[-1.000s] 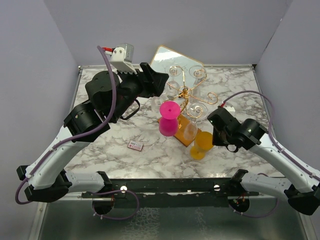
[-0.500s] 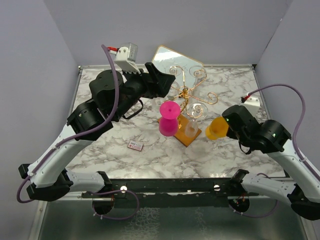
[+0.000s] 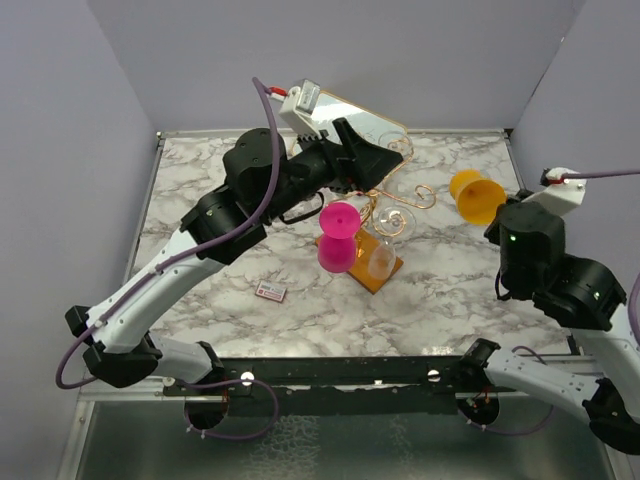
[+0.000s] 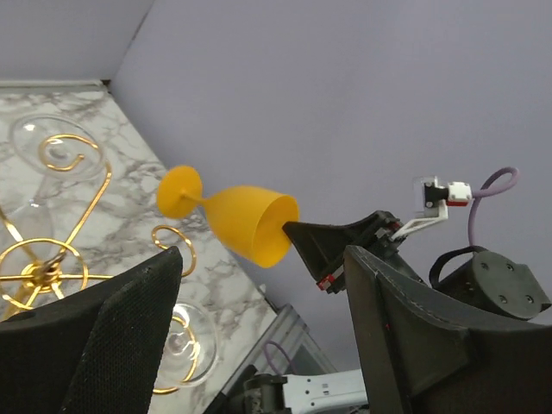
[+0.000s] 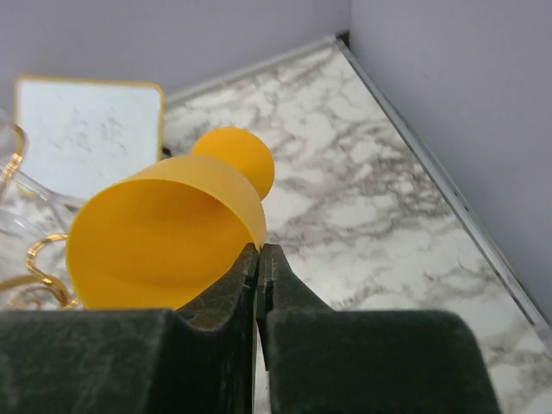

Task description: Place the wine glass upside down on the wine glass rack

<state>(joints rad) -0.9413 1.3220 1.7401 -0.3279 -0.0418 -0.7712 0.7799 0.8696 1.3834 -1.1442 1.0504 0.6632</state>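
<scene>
Right of wine glass rack [image 3: 372, 190], orange wine glass [image 3: 477, 196] held aloft, sideways, rim pinched by right gripper [image 5: 259, 253]. Left gripper [image 4: 261, 267] spread, empty, above rack. Carry step judged underway; next: glass to be handed over to left gripper.

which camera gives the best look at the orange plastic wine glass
The left wrist view: the orange plastic wine glass lies side-on, with foot, stem and bowl all visible and the right gripper pinching its rim. The right wrist view looks into the bowl, with the stem hidden. The top view shows it small, at the right.
</scene>
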